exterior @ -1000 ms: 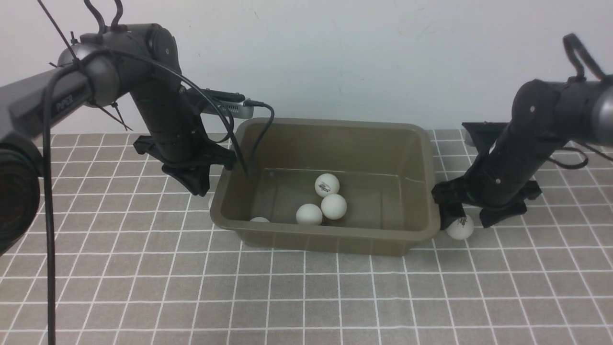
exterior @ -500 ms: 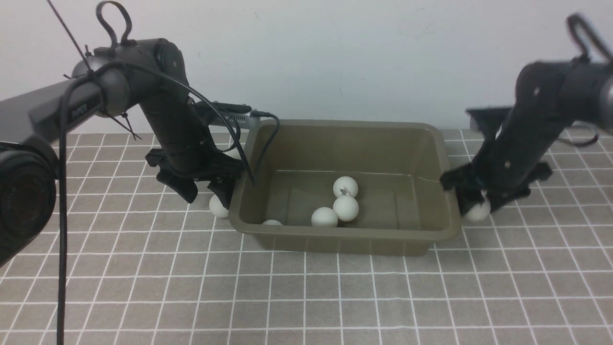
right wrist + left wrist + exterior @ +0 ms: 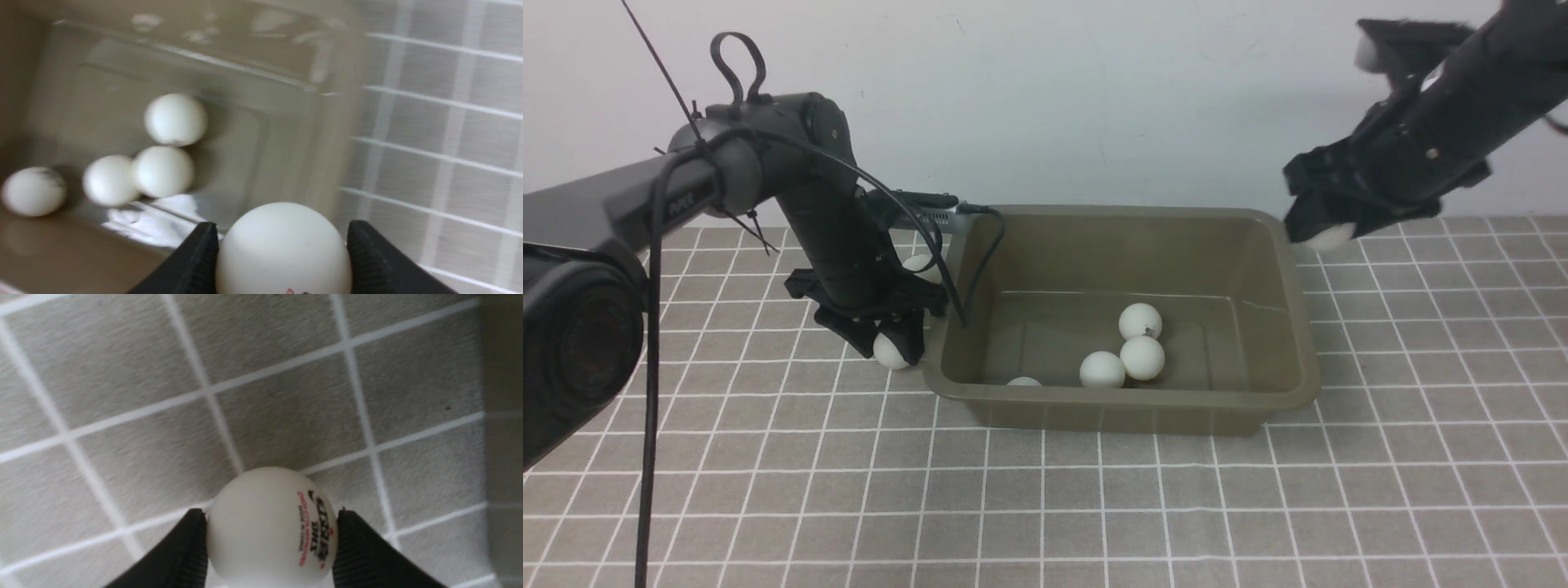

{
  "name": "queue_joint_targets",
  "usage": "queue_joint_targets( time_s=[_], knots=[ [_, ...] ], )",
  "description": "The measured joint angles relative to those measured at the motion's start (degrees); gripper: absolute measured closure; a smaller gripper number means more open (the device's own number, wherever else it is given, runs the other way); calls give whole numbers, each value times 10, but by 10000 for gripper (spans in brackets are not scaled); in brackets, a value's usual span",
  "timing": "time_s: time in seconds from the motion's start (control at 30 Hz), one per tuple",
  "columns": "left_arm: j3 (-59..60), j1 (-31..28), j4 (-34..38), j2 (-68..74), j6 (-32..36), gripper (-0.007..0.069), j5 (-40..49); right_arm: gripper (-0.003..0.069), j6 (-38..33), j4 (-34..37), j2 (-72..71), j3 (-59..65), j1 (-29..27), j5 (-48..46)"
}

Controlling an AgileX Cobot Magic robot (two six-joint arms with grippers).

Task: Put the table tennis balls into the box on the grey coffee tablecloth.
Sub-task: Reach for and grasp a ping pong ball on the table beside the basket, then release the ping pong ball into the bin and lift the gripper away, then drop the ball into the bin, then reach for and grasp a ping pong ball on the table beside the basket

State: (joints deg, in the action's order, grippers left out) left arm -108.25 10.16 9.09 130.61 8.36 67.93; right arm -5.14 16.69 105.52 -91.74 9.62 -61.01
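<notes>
Box (image 3: 1094, 397) and balls have moved to the right over the grey cloth (image 3: 1045, 506) compared with a second ago. Four balls lie inside: three in a touching cluster (image 3: 1142, 358), and a fourth ball (image 3: 1023, 381) mostly hidden behind the near rim.

The right gripper (image 3: 1330, 233) has risen from beside the box's right side, where it was low over the cloth, and now holds the raised ball (image 3: 284, 253) between its fingertips, near the far right corner. The box's inside shows beyond that ball in the right wrist view.

The left gripper (image 3: 889, 347) has shifted right and come down at the box's left side. Its fingertips are now closed around the low ball (image 3: 271, 526), which sits just beside the box and shows red and black print. A second ago those fingers were above the cloth with nothing between them. Behind that arm, the back ball (image 3: 920, 266), hidden earlier, now shows near the box's left side.
</notes>
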Motion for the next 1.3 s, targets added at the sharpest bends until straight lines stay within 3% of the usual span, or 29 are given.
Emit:
queue_joint_targets(
  time_s=[0.13, 0.3, 0.37, 0.5, 0.6, 0.67, 0.73, 0.77, 0.83, 0.87, 0.9, 0.97, 1.03, 1.17, 1.3],
  knots=[
    [-43, 0, -12, -26, -24, 276, 17, 297, -9, 17, 17, 0, 6, 4],
    [-107, 40, 99, -71, 19, 276, 18, 290, -21, 17, 36, 0, 30, 25],
    [-108, 53, 111, -68, 29, 276, 18, 280, -22, 17, 38, 0, 35, 30],
    [-107, 87, 115, -22, 40, 272, 22, 197, -22, 17, 39, 0, 40, 32],
    [-106, 89, 100, -2, 38, 190, 23, 148, -20, 2, 39, -1, 40, 24],
    [-128, 82, 63, -2, 33, 84, 27, 126, -17, -33, 38, -14, 40, -7],
    [-155, 72, 33, -4, 17, 53, 27, 134, -13, -66, 29, -28, 40, -32],
    [-167, 67, 20, -5, 9, 60, 27, 148, -10, -84, 24, -34, 40, -41],
    [-203, 38, -9, -10, -21, 169, 27, 244, -6, -144, -13, -50, 34, -68],
    [-214, 23, -14, -11, -29, 265, 27, 265, -4, -155, -24, -51, 30, -73],
    [-221, 0, -14, -14, -34, 402, 27, 329, 2, -174, -44, -54, 14, -81],
    [-224, -33, -9, -12, -37, 550, 27, 449, 17, -186, -71, -56, -16, -94],
    [-224, -67, 3, -1, -33, 605, 27, 557, 26, -178, -94, -54, -62, -99],
    [-224, -87, 42, 41, 12, 610, 27, 652, 24, -126, -117, -22, -127, -96],
    [-224, -78, 102, 87, 49, 491, 27, 671, -27, -35, -121, 39, -163, -80]
  ],
)
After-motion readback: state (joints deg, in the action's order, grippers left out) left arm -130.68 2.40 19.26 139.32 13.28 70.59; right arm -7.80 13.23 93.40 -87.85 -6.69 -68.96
